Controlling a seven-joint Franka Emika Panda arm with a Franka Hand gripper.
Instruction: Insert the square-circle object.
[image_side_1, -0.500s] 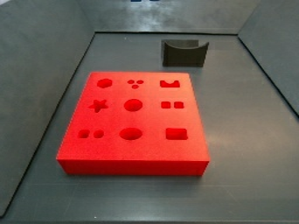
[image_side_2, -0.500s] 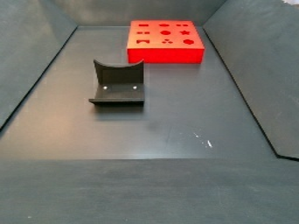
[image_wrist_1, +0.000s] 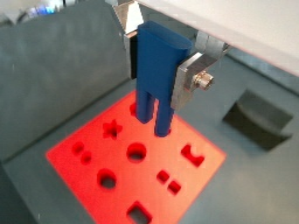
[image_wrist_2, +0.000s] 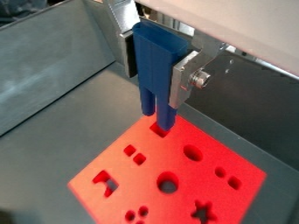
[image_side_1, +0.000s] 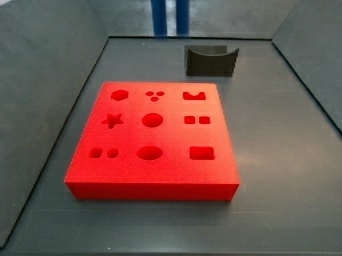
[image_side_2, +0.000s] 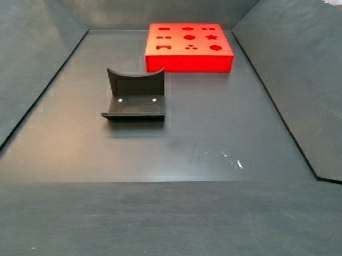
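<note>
Gripper (image_wrist_2: 155, 66): clamped on the blue square-circle object (image_wrist_2: 156, 74), prongs pointing down, held above the red block (image_wrist_2: 170, 175) in both wrist views. Red block (image_side_1: 154, 140): centre of the side view, cut-out shapes on top. Fixture (image_side_1: 210, 60): upper right, well apart from the block.

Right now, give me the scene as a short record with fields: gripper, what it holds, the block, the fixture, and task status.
gripper: high above the red block, fingers shut on the square-circle object; gripper
held piece: blue, two prongs pointing down, also plainly visible at the top edge of a side view
red block: on the floor, shaped holes in rows
fixture: apart from the block
task status: piece not yet inserted
</note>
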